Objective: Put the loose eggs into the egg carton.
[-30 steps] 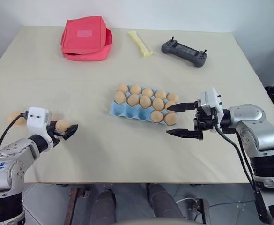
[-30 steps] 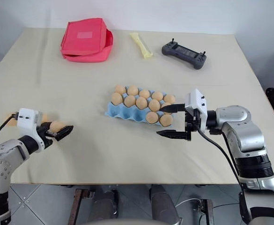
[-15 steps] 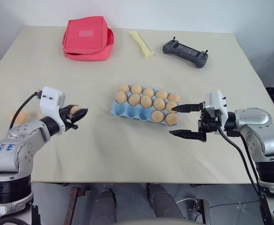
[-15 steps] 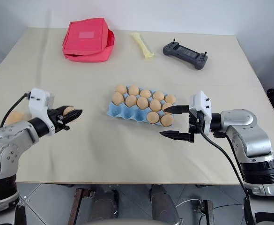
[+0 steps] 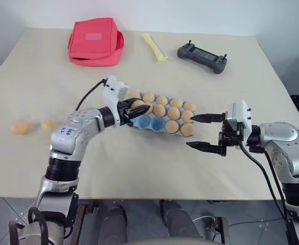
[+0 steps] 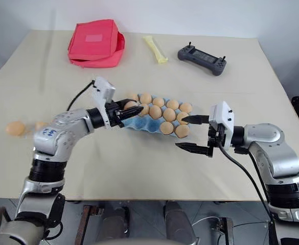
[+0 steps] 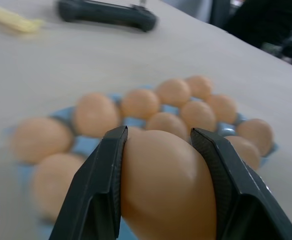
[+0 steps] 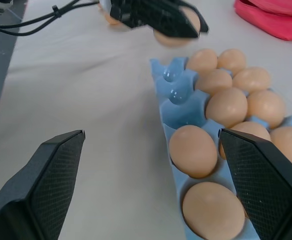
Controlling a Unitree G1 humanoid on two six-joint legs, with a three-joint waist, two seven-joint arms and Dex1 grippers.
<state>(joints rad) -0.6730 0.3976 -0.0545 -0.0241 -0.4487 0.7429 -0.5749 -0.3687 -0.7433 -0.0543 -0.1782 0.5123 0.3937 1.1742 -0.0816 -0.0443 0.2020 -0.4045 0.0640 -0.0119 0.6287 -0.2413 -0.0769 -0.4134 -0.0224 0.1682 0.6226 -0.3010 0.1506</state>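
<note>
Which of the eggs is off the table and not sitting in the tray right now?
The egg clamped in the left hand, held above the near-left end of the egg carton. Two others lie loose on the table; the rest sit in cups.

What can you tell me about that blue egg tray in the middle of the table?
The egg carton is a light blue, lidless tray that looks like moulded pulp, lying flat mid-table. Tan eggs fill most cups; a few near-edge cups are empty. The left gripper, shut on an egg, hangs over its left end; the open right gripper waits beside its right end.
</note>
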